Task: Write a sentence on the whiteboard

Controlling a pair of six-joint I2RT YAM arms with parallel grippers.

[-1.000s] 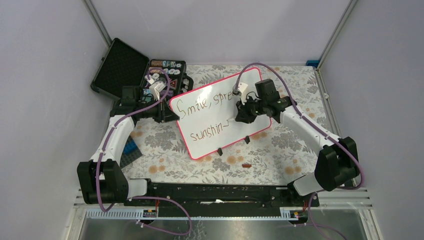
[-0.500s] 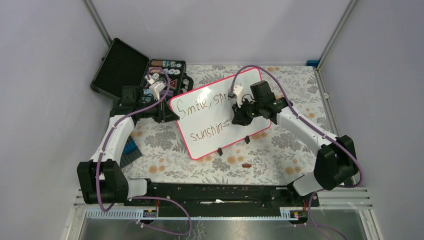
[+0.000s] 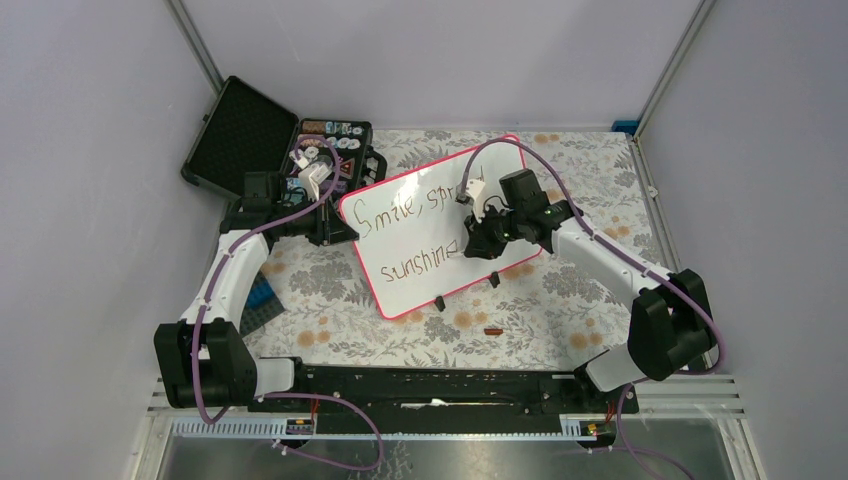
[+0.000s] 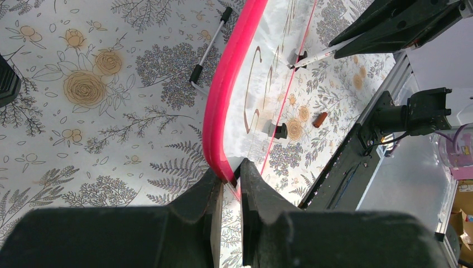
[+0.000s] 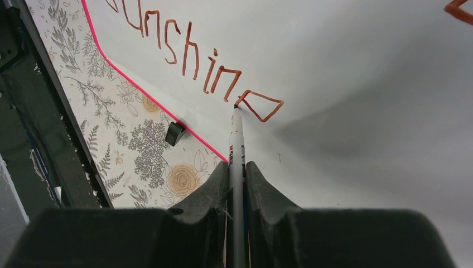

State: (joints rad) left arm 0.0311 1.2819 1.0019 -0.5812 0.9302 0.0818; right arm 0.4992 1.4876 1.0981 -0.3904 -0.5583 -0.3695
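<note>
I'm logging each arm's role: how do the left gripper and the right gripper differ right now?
The left gripper is shut on the whiteboard at its pink rim; the right gripper is shut on a marker. The left gripper sits at the board's edge, off the writing surface; the right gripper hangs over the white surface, the marker tip at the last letter of the sentence. Both grip something.

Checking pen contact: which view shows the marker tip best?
Right wrist view: the marker, clamped in the right gripper, has its tip on the whiteboard at the last letter. Left wrist shows it small and far off; in the top view the gripper mostly hides it.
</note>
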